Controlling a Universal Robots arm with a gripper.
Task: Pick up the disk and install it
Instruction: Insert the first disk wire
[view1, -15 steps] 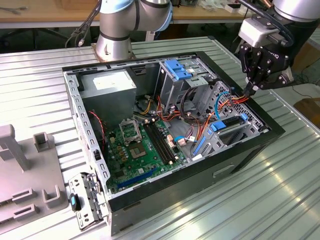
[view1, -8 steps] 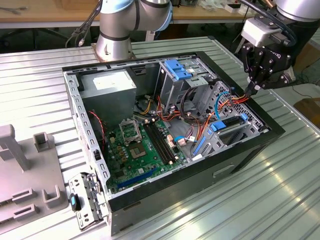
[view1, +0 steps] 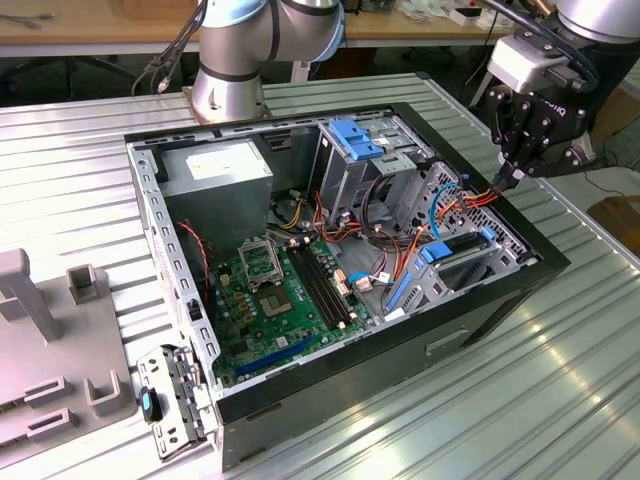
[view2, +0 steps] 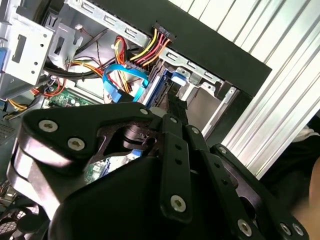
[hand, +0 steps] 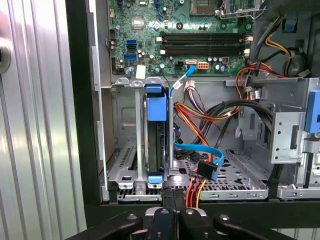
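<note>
The flat dark-grey disk (hand: 156, 115) with bright blue plastic rails stands on edge inside the grey metal cage (hand: 125, 150), seemingly seated. My fingers (hand: 170, 202) are clenched on nothing, just outside that cage.

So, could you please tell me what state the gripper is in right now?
The gripper: jaws shut, holding nothing; the blue-railed dark grey disk sits in the silver metal cage.

A robotics lab or workshop: an open PC case (view1: 340, 250) on a ribbed metal table (view1: 560, 380), arm base (view1: 228, 90) at its far edge, wooden bench (view1: 100, 30) behind
</note>
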